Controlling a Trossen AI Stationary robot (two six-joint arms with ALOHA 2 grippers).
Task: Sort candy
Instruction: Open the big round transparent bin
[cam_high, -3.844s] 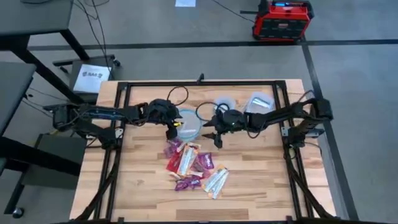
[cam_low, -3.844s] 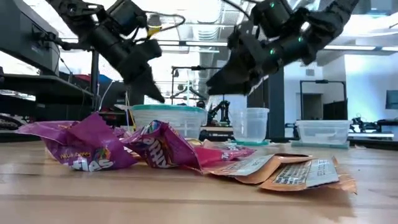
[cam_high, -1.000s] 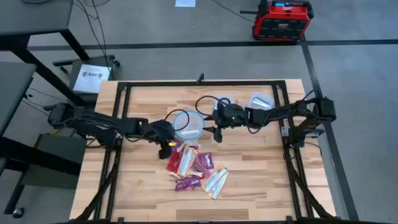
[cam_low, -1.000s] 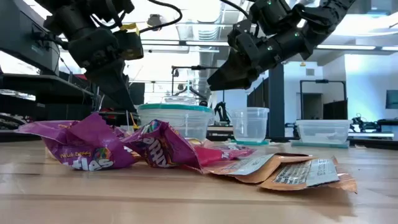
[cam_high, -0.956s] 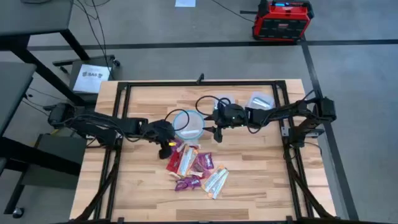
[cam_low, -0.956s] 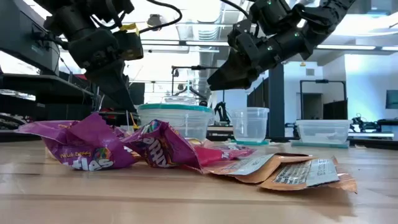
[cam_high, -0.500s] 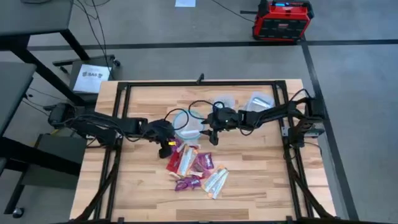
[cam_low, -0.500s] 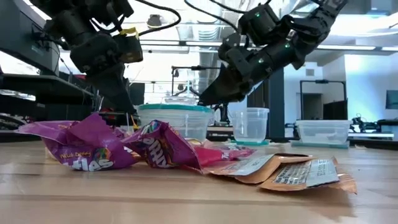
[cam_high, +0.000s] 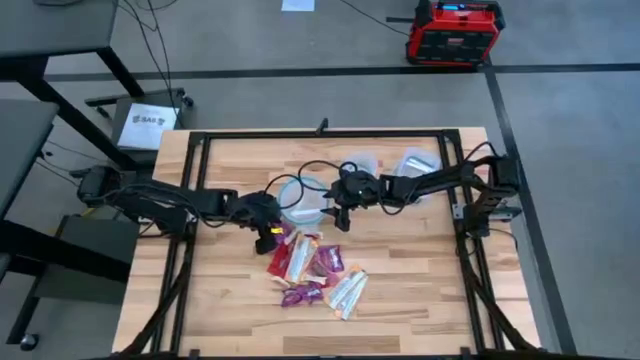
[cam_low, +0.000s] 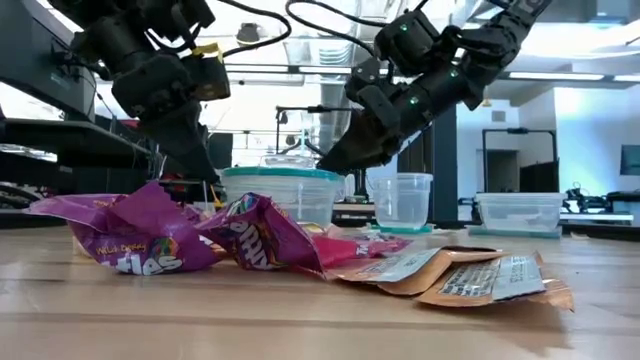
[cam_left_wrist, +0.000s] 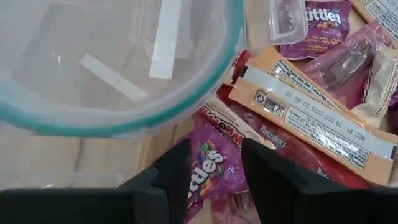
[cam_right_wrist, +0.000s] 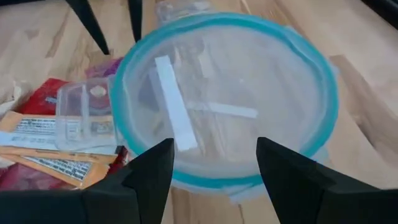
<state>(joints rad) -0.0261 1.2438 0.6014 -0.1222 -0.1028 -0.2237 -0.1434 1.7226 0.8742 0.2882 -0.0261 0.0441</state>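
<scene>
the left gripper (cam_high: 266, 234) hangs at the upper left edge of the candy (cam_high: 310, 265) pile at frame centre, fingers apart around a purple packet (cam_left_wrist: 208, 167) lying between the tips, its long axis roughly along the fingers. this arm looks the nearer. the right gripper (cam_high: 338, 217), fingers apart and empty, hovers by the tub (cam_high: 302, 200), above the pile.

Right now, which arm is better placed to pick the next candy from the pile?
Probably the left. The left gripper is open right at the candy pile, straddling a purple packet. The right gripper is open over the round blue-rimmed container, farther from the pile.
</scene>
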